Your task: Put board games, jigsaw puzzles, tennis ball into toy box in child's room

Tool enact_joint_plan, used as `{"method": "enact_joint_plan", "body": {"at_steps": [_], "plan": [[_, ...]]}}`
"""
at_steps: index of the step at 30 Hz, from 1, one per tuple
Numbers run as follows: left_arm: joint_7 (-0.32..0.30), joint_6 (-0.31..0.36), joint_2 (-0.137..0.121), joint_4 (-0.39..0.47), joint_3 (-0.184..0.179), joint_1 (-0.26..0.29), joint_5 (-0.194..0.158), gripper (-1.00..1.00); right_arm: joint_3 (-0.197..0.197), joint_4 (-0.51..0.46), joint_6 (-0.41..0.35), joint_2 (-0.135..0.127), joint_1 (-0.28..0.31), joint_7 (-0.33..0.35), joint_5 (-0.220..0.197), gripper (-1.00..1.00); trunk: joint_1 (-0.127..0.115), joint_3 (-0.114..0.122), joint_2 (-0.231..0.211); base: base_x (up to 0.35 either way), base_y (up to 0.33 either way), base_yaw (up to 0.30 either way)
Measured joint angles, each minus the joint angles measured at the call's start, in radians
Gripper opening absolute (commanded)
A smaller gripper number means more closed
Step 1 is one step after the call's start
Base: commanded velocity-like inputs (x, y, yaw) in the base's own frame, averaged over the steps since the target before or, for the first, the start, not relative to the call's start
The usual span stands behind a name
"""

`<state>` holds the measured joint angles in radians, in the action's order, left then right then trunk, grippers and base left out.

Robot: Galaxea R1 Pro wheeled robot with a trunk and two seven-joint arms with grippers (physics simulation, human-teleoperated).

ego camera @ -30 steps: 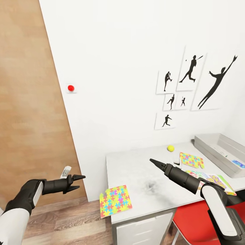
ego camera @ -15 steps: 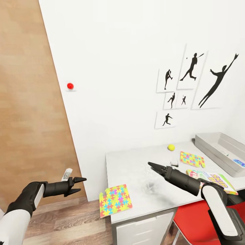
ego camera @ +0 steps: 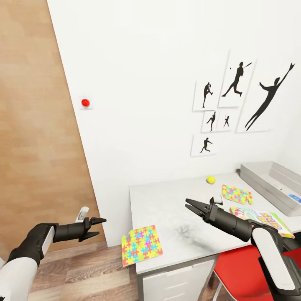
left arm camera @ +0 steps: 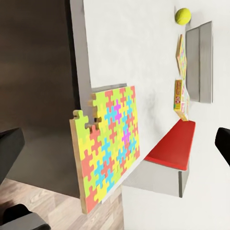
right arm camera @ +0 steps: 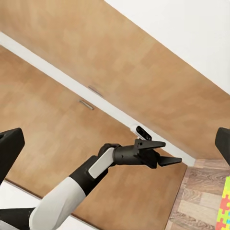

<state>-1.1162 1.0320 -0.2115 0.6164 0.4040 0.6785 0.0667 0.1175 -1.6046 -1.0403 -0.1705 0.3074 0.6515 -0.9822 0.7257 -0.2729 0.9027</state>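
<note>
A colourful jigsaw puzzle (ego camera: 142, 245) (left arm camera: 108, 143) lies on the white table's (ego camera: 167, 209) front left corner and overhangs the edge. A second puzzle (ego camera: 237, 194), a yellow tennis ball (ego camera: 210, 179) (left arm camera: 182, 16) and a board game (ego camera: 261, 218) lie further right. The grey toy box (ego camera: 271, 179) stands at the table's right end. My right gripper (ego camera: 190, 205) hovers open over the middle of the table, holding nothing. Off the table's left side, my left gripper (ego camera: 98, 223) stands open above the floor, pointing at the overhanging puzzle.
A wooden panel (ego camera: 37, 125) fills the left side, and a white wall with a red button (ego camera: 85, 102) and silhouette pictures (ego camera: 238, 100) stands behind the table. A red chair (ego camera: 234, 271) sits at the table's front right, with drawers (ego camera: 175, 284) beneath the top.
My right gripper's jaws have gone from shut to open, and it has dropped slightly over the table. The left gripper has barely moved. The view has shifted a little.
</note>
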Motion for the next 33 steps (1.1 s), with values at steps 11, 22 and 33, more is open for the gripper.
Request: {"method": "enact_joint_plan", "body": {"at_steps": [11,22,33], "plan": [[0.000,0.000,0.004,0.000,-0.001,0.000,0.000,1.00,0.000,0.000,0.006,0.004,0.000,0.001,0.001,1.00,0.042,-0.035,0.077,0.000,0.000,0.000],[0.000,0.000,0.004,0.000,-0.002,0.000,0.000,1.00,0.001,0.000,0.009,0.005,0.000,0.001,0.002,1.00,0.084,-0.069,0.154,0.000,0.000,0.000],[0.000,0.000,0.005,0.000,-0.003,0.000,0.000,1.00,0.001,0.000,0.010,0.005,0.000,0.001,0.003,1.00,0.127,-0.104,0.231,0.000,0.000,0.000]]}}
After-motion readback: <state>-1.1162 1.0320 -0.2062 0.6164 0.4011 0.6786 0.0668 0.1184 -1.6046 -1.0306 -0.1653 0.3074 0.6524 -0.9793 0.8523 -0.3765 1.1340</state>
